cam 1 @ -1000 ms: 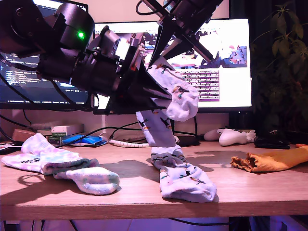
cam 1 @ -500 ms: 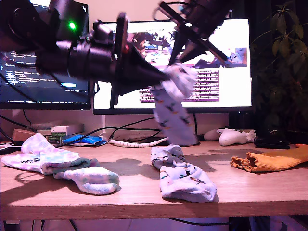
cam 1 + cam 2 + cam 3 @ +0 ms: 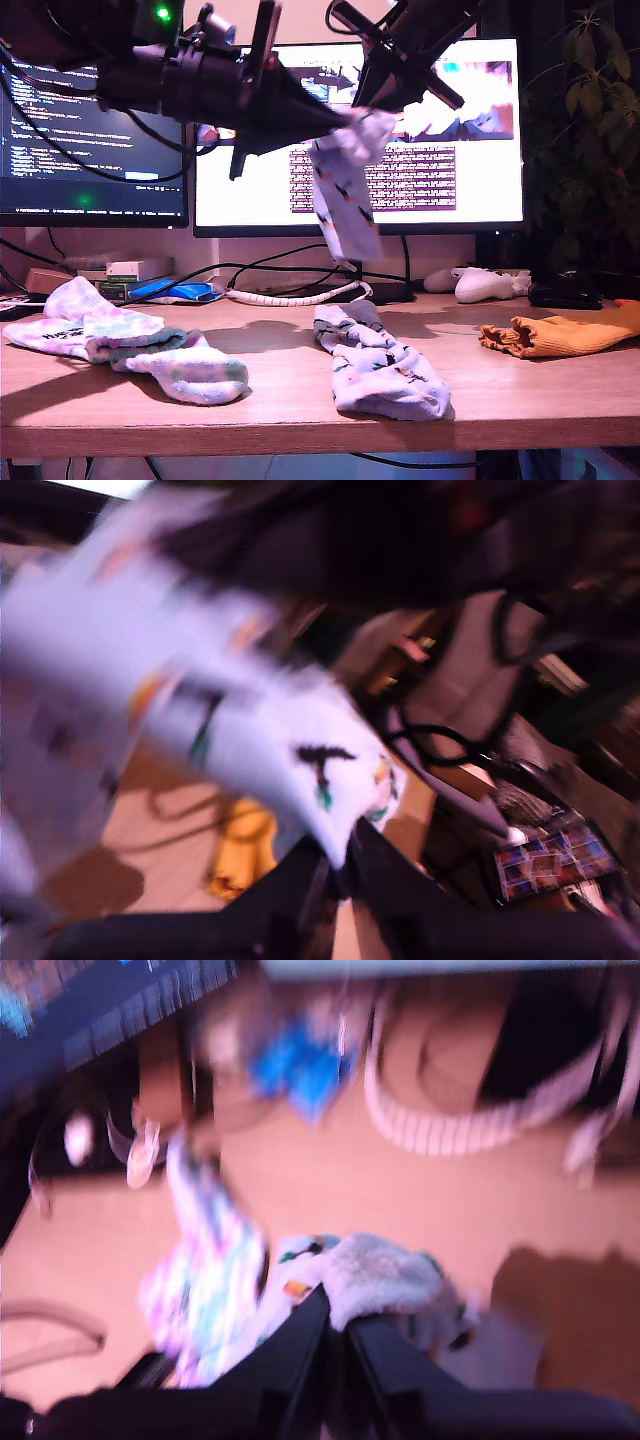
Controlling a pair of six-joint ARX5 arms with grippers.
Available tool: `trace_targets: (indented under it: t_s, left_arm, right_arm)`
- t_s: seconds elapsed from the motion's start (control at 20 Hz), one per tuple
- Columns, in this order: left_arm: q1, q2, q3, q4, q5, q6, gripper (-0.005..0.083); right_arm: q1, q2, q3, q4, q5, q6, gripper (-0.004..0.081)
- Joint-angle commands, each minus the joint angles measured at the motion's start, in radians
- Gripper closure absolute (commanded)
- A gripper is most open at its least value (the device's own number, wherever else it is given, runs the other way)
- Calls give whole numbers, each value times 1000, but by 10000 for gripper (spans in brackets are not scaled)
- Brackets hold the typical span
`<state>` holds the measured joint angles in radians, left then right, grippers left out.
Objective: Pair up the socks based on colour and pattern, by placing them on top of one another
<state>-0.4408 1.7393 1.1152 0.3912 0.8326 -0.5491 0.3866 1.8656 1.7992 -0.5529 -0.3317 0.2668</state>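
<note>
You've got 2 lavender socks (image 3: 345,190) (image 3: 385,372), 2 pastel-blotched socks (image 3: 120,340), 1 mustard sock (image 3: 565,332), 2 monitors (image 3: 90,130) (image 3: 450,150).

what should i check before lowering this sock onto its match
1. Lifted lavender sock pinched by my first gripper: ok, fabric sits between the closed tips.
2. My second gripper also holds the sock: ok, fabric pinched at its tips.
3. Sock clear of the desk: ok, it hangs fully above the wood in the exterior view.
4. Matching lavender sock on desk lies flat and uncovered: ok.
5. Lifted sock lined up over its match: not ok, it hangs toward the exterior view's left of it.
6. Pastel blotched socks and orange sock out of the way: ok.
</note>
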Motion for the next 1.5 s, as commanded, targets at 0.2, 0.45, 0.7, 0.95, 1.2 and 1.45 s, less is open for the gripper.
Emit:
trace_targets:
  t_s: [0.2,0.45,0.7,0.95,1.2,1.45]
  left_arm:
    - [-29,68,-2,-213,5,48,797]
    - [-76,67,-2,-446,79,80,797]
    - [-96,67,-2,-700,109,169,797]
    - [-142,67,-2,-820,132,222,797]
    - [-191,67,-2,-841,81,244,797]
    - [-194,67,-2,-864,-6,244,793]
  right_arm:
    - [2,157,15,-133,-10,-78,782]
    - [33,190,14,-259,-39,-163,782]
    - [32,192,12,-434,-43,-189,782]
    - [39,193,-14,-513,-15,-215,782]
    - [43,193,-94,-497,31,-217,782]
    - [45,193,-137,-429,71,-212,781]
